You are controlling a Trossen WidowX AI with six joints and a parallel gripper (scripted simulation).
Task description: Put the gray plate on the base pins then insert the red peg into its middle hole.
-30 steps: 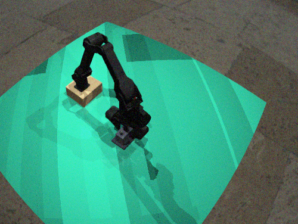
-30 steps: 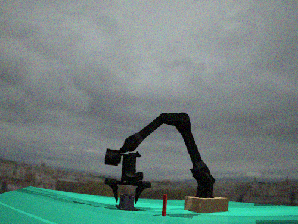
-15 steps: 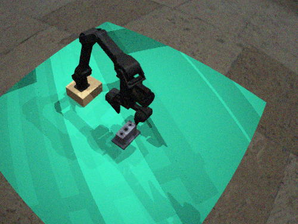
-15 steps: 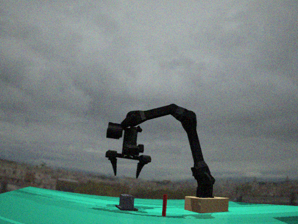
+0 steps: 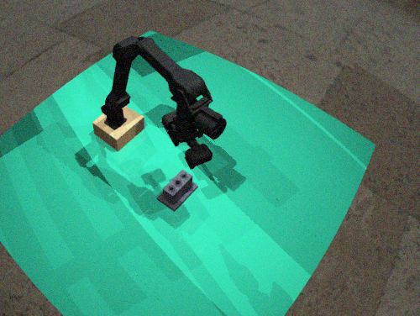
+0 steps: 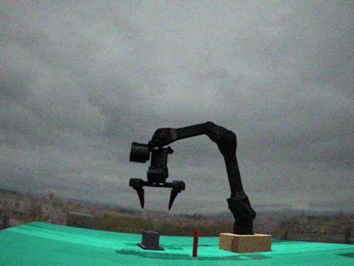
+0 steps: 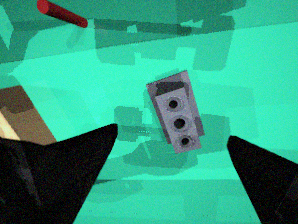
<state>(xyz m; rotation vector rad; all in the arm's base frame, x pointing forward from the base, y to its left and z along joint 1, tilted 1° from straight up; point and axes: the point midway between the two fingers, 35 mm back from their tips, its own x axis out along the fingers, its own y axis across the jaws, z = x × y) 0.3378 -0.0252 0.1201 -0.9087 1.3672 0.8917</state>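
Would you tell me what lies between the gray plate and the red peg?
Only bare green mat: the exterior view shows plate and peg apart.

In the top view the red peg cannot be seen; the arm (image 5: 185, 90) probably covers it. The wrist view shows the whole peg (image 7: 62, 13) near the upper left edge, with both ends in sight. There, both fingertips are in view. The pins of the base (image 5: 177, 197) are hidden under the plate (image 5: 181, 184). In the exterior view, the plate's (image 6: 151, 238) holes are out of sight.
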